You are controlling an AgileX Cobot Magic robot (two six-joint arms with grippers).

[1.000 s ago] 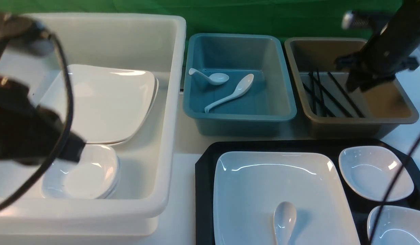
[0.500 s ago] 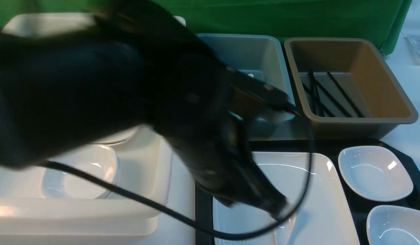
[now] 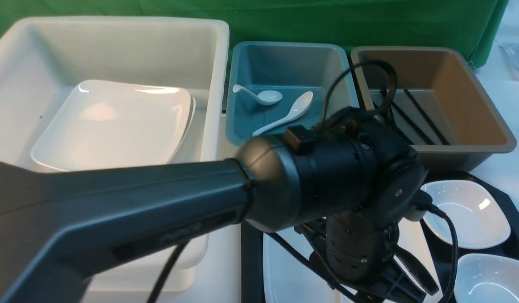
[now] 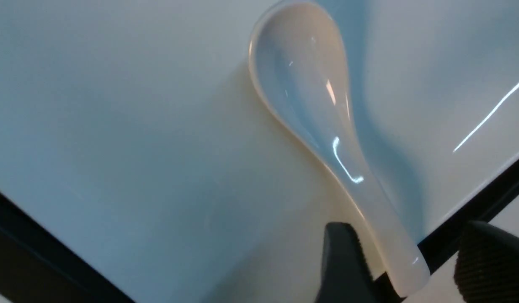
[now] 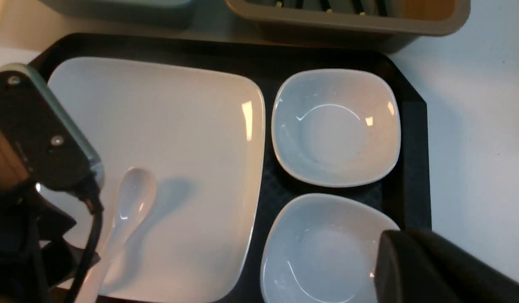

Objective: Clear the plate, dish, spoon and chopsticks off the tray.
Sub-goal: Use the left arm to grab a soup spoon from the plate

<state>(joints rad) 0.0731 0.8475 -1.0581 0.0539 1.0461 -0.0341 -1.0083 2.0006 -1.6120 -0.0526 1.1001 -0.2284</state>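
Note:
The white spoon [image 4: 310, 92] lies on the big white plate [image 4: 116, 126], which sits on the black tray [image 5: 415, 147]. My left gripper [image 4: 415, 269] is open, and the end of the spoon's handle lies between its two fingers, apart from both. In the front view the left arm covers most of the plate [image 3: 284, 269] and hides the spoon. Two small white dishes [image 5: 335, 126] [image 5: 322, 252] sit on the tray beside the plate. My right gripper [image 5: 400, 242] hovers shut and empty over the nearer dish's corner. Black chopsticks [image 3: 415, 113] lie in the brown tub [image 3: 495, 143].
A white tub [image 3: 116, 29] at the left holds square plates. A blue tub [image 3: 242, 134] in the middle holds two white spoons. The left arm [image 3: 158, 198] stretches across the front of the white tub to the tray.
My left arm has swung from the white tub over to the plate on the tray, and its gripper has opened around the spoon's handle. The right arm has left the brown tub.

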